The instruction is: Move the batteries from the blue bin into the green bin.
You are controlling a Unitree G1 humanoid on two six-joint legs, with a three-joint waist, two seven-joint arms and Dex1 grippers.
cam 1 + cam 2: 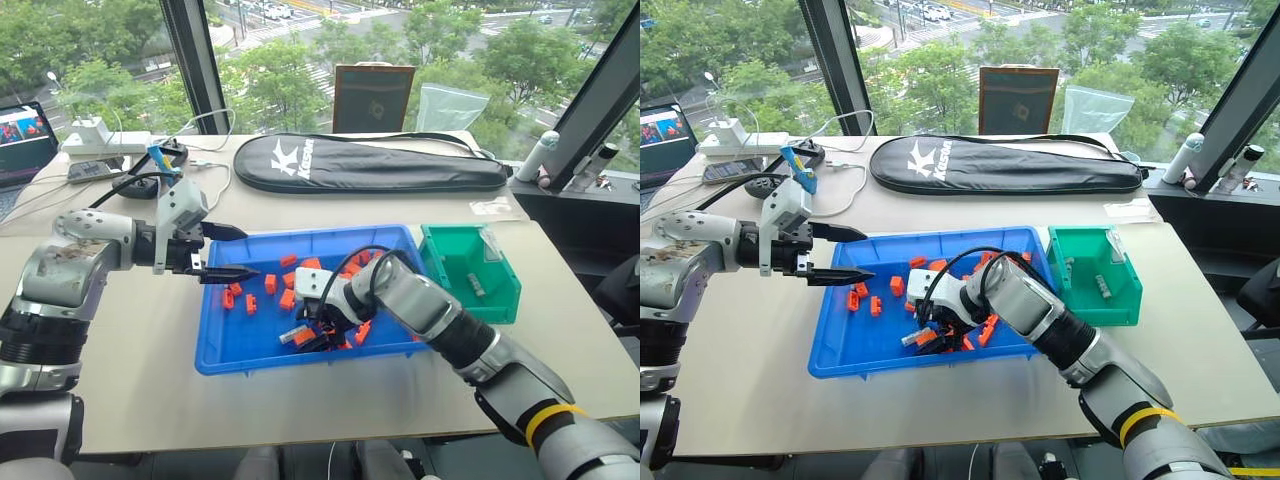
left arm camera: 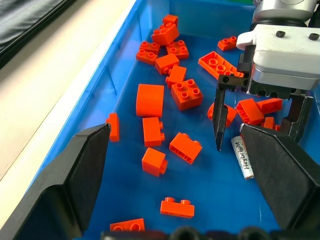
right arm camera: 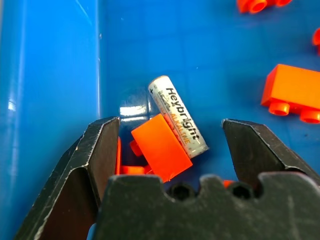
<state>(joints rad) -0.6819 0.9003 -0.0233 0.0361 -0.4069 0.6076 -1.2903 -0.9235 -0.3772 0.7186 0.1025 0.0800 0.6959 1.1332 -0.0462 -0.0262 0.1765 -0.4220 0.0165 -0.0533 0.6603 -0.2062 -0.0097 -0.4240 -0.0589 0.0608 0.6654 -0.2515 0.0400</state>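
- My right claw [image 3: 170, 150] hangs low inside the blue bin [image 1: 230, 345], jaws spread wide and empty, with a battery [image 3: 178, 122] lying flat on the bin floor between them.
- An orange brick [image 3: 161, 147] rests against the battery's near end, so I judge a straight closing would pinch both; I want the fingers to straddle the battery's free, far half.
- I should settle lower until the fingertips nearly touch the floor, then close slowly across the cylinder so it does not roll.
- Two batteries [image 1: 475, 285] already lie in the green bin [image 1: 500, 300], just beside the blue bin on my right.
- My left claw [image 1: 225, 250] hovers open above the bin's left rim, holding nothing.
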